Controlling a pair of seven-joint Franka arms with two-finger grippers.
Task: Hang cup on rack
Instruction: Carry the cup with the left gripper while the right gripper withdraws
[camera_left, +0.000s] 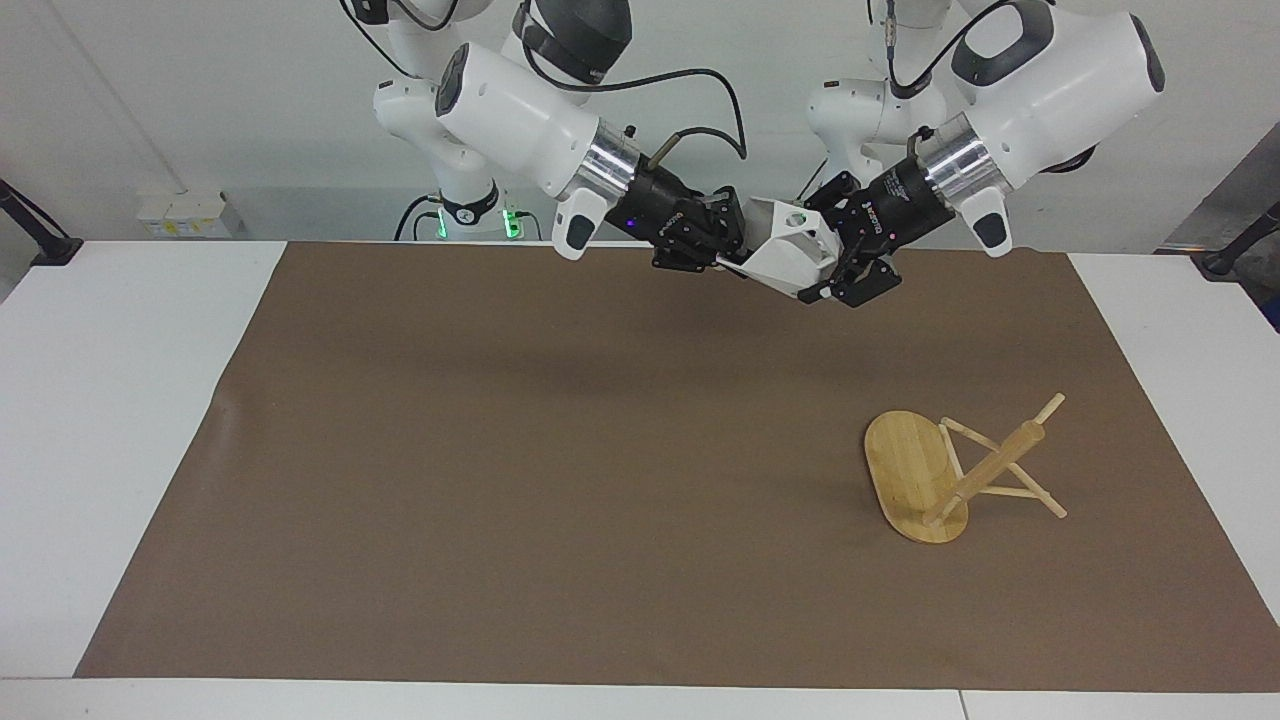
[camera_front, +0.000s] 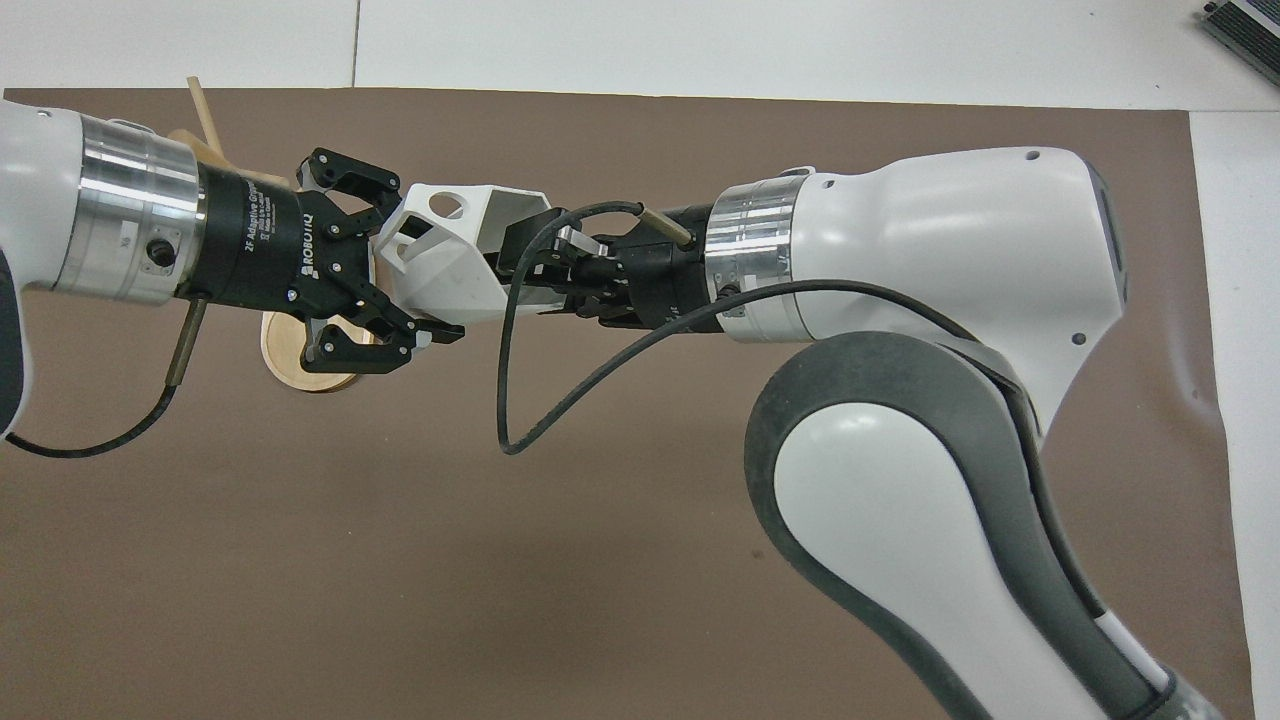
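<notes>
- I count 12 o'clock as straight ahead of me, from the middle of the brown mat (camera_left: 560, 480) on the tabletop (camera_left: 120, 400).
- The cup (camera_left: 790, 262) is in the air between both of my grippers, over the middle part of the mat, a little to the left, mouth turned toward my right arm.
- My left gripper (camera_left: 826, 272) is clamped on the cup's bottom end, beside the blocky handle with its round hole.
- My right gripper (camera_left: 728, 256) is at the cup's rim, with one finger reaching into the mouth; I cannot tell whether it is pinching the wall or letting go.
- The rack (camera_left: 930, 480) sits on the mat at about 9 o'clock, toward my left arm's end, well apart from the cup. Its post slants, and I cannot tell whether it stands properly on its base.
- Done, as I judge it: the cup is lifted and the hand-over is under way.
- Left: free the right gripper, carry the cup to the rack, thread the handle onto a peg and release.
</notes>
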